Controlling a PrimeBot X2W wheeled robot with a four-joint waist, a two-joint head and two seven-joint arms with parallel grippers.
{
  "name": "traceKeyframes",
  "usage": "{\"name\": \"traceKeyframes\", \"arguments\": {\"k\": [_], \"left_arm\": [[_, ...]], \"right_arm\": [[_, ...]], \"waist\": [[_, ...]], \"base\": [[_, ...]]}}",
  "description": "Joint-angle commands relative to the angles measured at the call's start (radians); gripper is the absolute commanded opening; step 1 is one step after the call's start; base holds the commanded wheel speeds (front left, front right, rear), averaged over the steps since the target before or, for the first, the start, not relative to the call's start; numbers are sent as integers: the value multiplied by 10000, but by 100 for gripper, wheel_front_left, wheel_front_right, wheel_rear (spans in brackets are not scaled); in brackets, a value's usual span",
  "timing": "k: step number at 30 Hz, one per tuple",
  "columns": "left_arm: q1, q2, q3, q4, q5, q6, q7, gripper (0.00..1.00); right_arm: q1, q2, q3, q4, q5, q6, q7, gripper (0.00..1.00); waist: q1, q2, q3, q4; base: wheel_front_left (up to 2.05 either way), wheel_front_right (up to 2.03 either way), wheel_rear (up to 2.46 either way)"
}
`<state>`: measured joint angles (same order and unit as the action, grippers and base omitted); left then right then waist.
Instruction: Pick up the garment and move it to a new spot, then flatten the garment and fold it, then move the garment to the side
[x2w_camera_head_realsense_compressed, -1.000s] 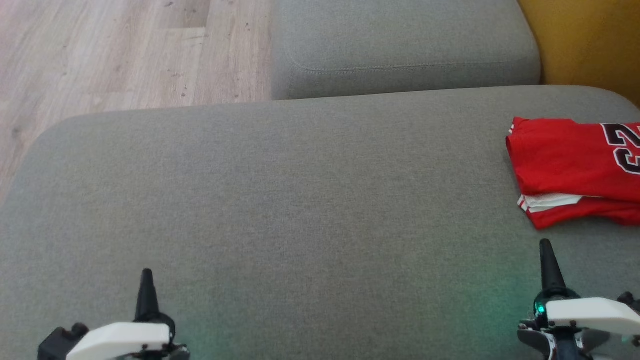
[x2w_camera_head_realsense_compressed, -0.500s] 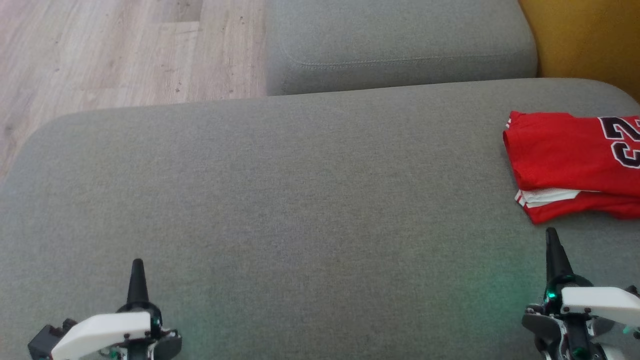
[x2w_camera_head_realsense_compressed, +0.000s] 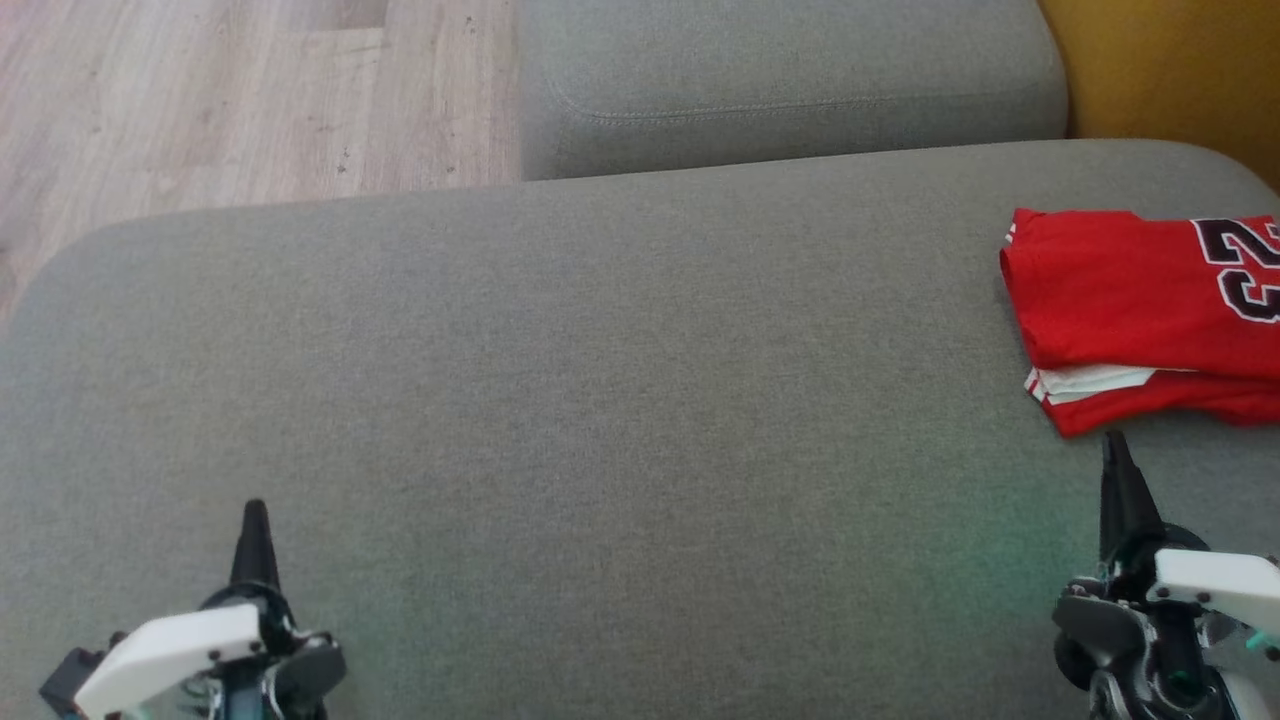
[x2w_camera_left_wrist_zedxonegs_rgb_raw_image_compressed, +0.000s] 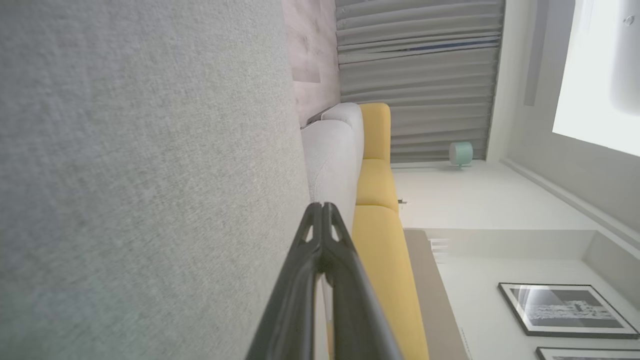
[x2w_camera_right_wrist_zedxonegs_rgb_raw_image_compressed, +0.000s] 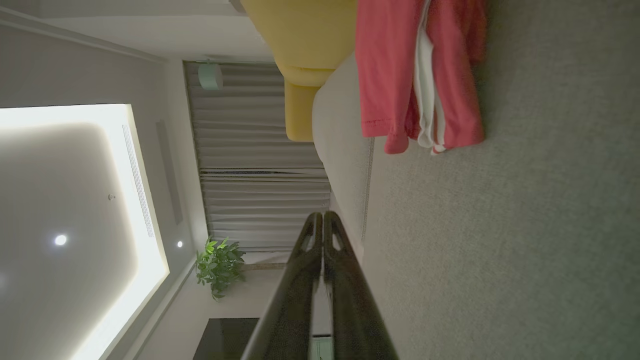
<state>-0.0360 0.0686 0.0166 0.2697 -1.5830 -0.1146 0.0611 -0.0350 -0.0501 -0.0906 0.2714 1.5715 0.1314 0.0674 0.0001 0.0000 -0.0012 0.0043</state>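
Red folded garment (x2w_camera_head_realsense_compressed: 1125, 300) lies on grey cushion (x2w_camera_head_realsense_compressed: 600, 400), right claw (x2w_camera_head_realsense_compressed: 1111, 442) near.

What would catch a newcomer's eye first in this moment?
The folded red jersey with dark numerals, lying at the right edge of the grey cushion. Then the two shut grippers low in the head view: the left gripper over bare fabric, the right gripper pointing just short of the jersey.

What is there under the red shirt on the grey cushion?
The red shirt lies folded on the grey cushion. A white striped edge of its lower layer shows at the near side. Anything else beneath is covered by the cloth.
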Motion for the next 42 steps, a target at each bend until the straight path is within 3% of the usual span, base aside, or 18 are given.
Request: {"name": "traceKeyframes", "arguments": {"k": [1, 42], "left_arm": [[-615, 115, 469, -283, -279, -112, 109, 0], [-698, 5, 714, -257, -471, -161, 314, 0]], "right_arm": [[-621, -229, 131, -297, 319, -7, 122, 0], [-711, -142, -39, -277, 531, -7, 303, 0]], "waist": [[-1, 0, 15, -15], [-1, 0, 43, -43]], "base": [[0, 0, 0], [0, 0, 0]]}}
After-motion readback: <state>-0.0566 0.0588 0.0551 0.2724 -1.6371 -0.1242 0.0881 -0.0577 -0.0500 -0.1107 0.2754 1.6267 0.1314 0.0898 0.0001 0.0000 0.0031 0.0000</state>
